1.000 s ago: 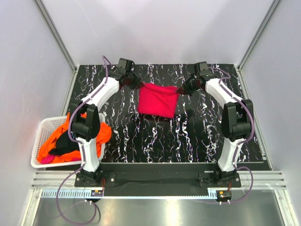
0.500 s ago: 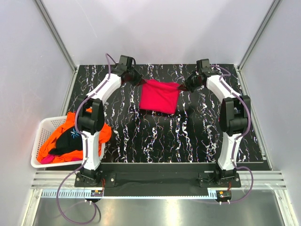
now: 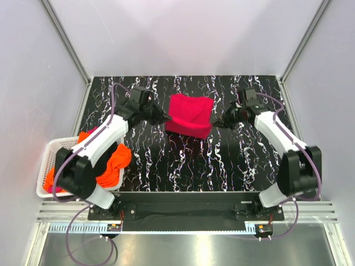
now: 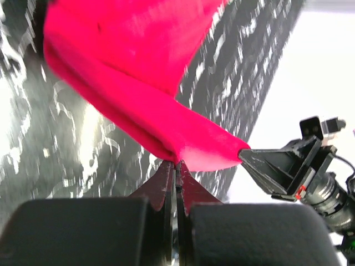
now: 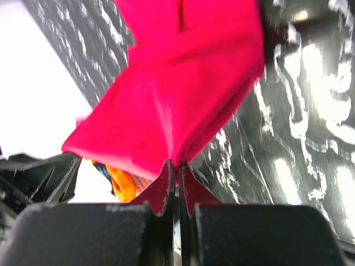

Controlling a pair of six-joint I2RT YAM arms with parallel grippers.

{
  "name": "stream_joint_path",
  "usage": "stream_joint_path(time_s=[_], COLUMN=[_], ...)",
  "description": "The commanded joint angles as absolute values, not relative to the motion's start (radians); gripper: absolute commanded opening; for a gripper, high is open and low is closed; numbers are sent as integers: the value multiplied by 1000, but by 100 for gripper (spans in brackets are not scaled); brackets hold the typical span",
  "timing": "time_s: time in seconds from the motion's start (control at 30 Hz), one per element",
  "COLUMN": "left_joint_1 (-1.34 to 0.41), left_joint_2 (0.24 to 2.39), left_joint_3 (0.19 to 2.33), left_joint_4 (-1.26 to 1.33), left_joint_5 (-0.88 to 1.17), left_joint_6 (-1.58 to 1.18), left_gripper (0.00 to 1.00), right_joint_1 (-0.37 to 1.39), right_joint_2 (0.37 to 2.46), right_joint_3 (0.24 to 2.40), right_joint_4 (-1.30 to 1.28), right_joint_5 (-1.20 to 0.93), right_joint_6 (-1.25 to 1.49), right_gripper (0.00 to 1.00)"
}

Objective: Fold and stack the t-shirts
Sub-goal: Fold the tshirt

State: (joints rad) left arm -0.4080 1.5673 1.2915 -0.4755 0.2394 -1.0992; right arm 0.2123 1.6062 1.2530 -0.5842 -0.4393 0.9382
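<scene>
The folded magenta-red t-shirt (image 3: 189, 113) is held over the table (image 3: 183, 166) toward 12 o'clock. The left fingers (image 4: 161, 185) pinch its 9 o'clock edge, and the right fingers (image 5: 191, 191) pinch its 3 o'clock edge. Orange t-shirts (image 3: 116, 158) fill the basket (image 3: 49, 155) at 8 o'clock.

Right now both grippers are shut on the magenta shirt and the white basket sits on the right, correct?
No: the top view shows the basket on the left. The left gripper and right gripper are shut on the magenta shirt.
</scene>
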Motion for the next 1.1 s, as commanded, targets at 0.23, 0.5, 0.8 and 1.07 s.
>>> stream_joint_path(time_s=[0.23, 0.5, 0.8, 1.07], left_joint_1=[-561, -715, -813, -626], left_joint_2=[1172, 938, 1000, 1204], left_joint_3=[964, 812, 900, 1078], left_joint_4=[-439, -501, -531, -528], left_joint_5=[189, 95, 17, 89], left_joint_6=[-1238, -1390, -1402, -1270], left_gripper=[0, 0, 0, 0], right_joint_1=[305, 339, 331, 210], right_joint_2=[1204, 950, 943, 1213], right_joint_3=[993, 887, 943, 1090], right_joint_4=[-699, -871, -928, -871], right_joint_5=[-440, -445, -423, -475], right_joint_6=[996, 1031, 986, 861], right_gripper=[0, 0, 0, 0])
